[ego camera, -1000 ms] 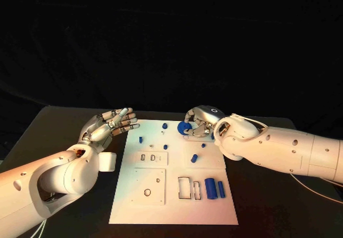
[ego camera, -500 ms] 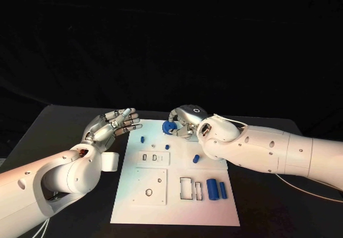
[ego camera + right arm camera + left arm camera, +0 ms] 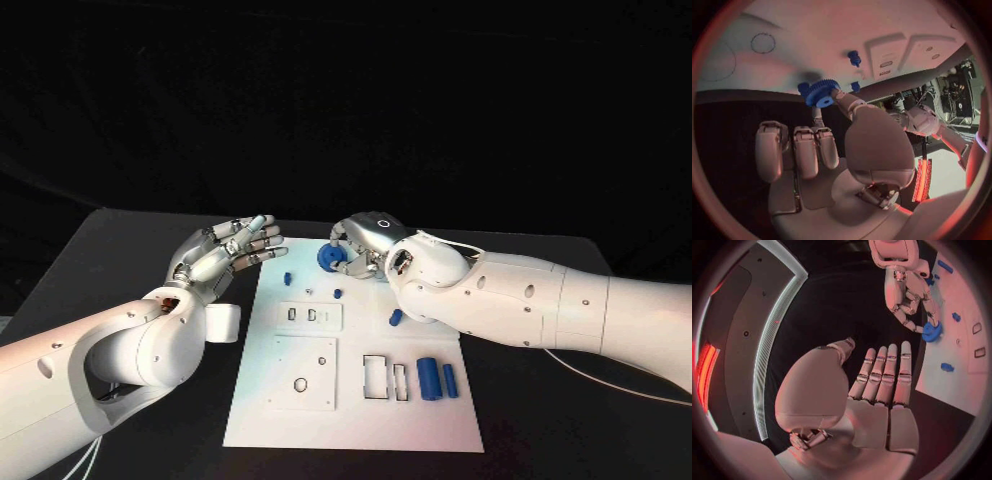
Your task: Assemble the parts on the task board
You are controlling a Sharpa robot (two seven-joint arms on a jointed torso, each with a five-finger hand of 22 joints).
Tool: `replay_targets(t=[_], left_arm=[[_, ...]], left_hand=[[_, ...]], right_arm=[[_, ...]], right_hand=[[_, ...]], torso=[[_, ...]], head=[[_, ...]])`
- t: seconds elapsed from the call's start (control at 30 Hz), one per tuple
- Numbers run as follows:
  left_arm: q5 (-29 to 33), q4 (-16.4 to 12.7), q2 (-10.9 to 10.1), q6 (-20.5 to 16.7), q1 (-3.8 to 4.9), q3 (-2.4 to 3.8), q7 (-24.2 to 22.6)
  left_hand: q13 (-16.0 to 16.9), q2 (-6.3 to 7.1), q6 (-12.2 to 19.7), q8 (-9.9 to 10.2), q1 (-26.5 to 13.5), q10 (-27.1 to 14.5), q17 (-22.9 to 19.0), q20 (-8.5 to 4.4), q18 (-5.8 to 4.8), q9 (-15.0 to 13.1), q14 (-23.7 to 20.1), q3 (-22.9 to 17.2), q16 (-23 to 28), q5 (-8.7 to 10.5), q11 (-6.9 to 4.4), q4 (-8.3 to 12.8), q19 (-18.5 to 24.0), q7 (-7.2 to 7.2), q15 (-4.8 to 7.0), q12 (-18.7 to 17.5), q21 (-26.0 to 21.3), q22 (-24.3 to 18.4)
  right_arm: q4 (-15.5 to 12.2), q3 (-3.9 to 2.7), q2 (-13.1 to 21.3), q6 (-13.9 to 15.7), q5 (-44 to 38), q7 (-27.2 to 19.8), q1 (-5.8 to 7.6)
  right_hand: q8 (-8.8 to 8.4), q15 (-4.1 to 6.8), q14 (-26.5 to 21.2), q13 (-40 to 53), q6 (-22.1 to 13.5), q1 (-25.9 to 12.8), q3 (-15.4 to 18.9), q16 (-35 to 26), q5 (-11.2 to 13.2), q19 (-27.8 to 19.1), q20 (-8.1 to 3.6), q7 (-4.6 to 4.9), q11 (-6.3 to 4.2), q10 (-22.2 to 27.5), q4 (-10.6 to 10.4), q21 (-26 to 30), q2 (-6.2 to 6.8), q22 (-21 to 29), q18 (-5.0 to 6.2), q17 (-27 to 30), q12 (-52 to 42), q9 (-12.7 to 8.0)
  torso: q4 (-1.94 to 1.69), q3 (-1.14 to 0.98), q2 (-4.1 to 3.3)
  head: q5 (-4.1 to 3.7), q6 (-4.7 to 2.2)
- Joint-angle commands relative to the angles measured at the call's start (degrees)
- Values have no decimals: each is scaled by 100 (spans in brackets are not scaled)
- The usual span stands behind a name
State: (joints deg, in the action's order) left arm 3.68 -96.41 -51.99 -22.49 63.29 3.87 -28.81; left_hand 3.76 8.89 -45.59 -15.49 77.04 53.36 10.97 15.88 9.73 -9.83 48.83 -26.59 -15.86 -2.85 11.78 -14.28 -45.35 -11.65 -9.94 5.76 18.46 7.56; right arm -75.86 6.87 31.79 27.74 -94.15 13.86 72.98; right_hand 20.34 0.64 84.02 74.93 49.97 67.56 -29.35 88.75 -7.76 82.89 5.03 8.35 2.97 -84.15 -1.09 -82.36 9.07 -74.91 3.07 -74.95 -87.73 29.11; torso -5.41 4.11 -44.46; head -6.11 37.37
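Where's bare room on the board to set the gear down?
The right robot hand holds the blue gear over the far end of the task board. Free: the near strip below the two blue cylinders and the cutouts. Crowded: the far end, with small blue pegs and the left robot hand alongside.

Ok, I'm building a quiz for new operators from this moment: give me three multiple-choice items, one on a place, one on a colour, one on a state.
1. Where is the gear?
A. Lying in a slot at the board's near edge
B. Held over the far end of the task board
C. On the black table, off the board

2. What colour is the gear?
A. Blue
B. Grey
C. Red

3. How is the left hand?
A. Gripping a peg
B. Pressing on the board
C. Open, holding nothing

Answers:
1 B: the right hand pinches the gear above the far end of the task board.
2 A: it shows blue.
3 C: the left hand has its fingers apart beside the board.
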Motion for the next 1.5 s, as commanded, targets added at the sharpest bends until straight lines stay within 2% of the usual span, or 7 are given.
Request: replay_targets(t=[0.03, 0.67, 0.8, 1.0, 1.5], left_arm=[[9, -11, 3, 57, 5, 5, -62], [9, -5, -26, 41, 7, 5, -60], [9, -2, -29, 45, 7, 5, -60], [9, -3, -33, 48, 7, 5, -59], [9, 6, -30, 61, 7, 5, -40]], left_hand=[[-3, -36, 17, 34, 10, -12, 6, 13, 63, 6, -21, -34, 19, -7, 39, -2, 6, -341, -4, -35, -9, -10], [-3, -36, 17, 34, 10, -12, 6, 13, 63, 6, -21, -34, 19, -7, 39, -2, 6, -341, -4, -35, -9, -10], [-3, -36, 17, 34, 10, -12, 6, 13, 63, 6, -21, -34, 19, -7, 39, -2, 6, -341, -4, -35, -9, -10], [-3, -36, 17, 34, 10, -12, 6, 13, 63, 6, -21, -34, 19, -7, 39, -2, 6, -341, -4, -35, -9, -10], [-3, -36, 17, 34, 10, -12, 6, 13, 63, 6, -21, -34, 19, -7, 39, -2, 6, -341, -4, -35, -9, -10]], right_arm=[[27, 11, -28, -106, -79, -12, -6], [148, 63, -87, -406, 50, -72, -11], [182, 66, -104, -387, 70, -64, -11], [228, 71, -143, -317, 136, -99, -12], [201, 79, -119, -357, 255, -153, -14]], right_hand=[[-12, 46, 506, 1228, 67, 45, -49, 33, -34, 37, 4, -83, -14, -385, 2, -22, 26, -468, -46, -1051, -3, 77], [-68, 27, 498, 1193, 37, -12, -42, 25, -10, 11, 16, -58, 9, -358, -12, 8, 64, -434, -37, -1013, 28, 71], [-136, 8, 497, 1170, -28, -37, -50, 24, 10, 3, 30, -28, 33, -339, -20, 19, 74, -426, -35, -1009, 50, 59], [-374, -70, 490, 1108, -258, -90, -54, 17, 45, -25, 94, 76, 125, -286, -35, 55, 109, -396, -27, -982, 108, 13], [-430, -95, 486, 1091, -272, -161, -12, 14, 49, -37, 122, 96, 149, -269, -80, 70, 130, -384, -22, -966, 125, 17]], torso=[[12, 0, 8], [-3, -4, 9], [-2, 0, 10], [-3, -5, 3], [8, -4, 11]], head=[[-2, 16], [-6, 39], [-1, 32], [4, 30], [10, 40]])
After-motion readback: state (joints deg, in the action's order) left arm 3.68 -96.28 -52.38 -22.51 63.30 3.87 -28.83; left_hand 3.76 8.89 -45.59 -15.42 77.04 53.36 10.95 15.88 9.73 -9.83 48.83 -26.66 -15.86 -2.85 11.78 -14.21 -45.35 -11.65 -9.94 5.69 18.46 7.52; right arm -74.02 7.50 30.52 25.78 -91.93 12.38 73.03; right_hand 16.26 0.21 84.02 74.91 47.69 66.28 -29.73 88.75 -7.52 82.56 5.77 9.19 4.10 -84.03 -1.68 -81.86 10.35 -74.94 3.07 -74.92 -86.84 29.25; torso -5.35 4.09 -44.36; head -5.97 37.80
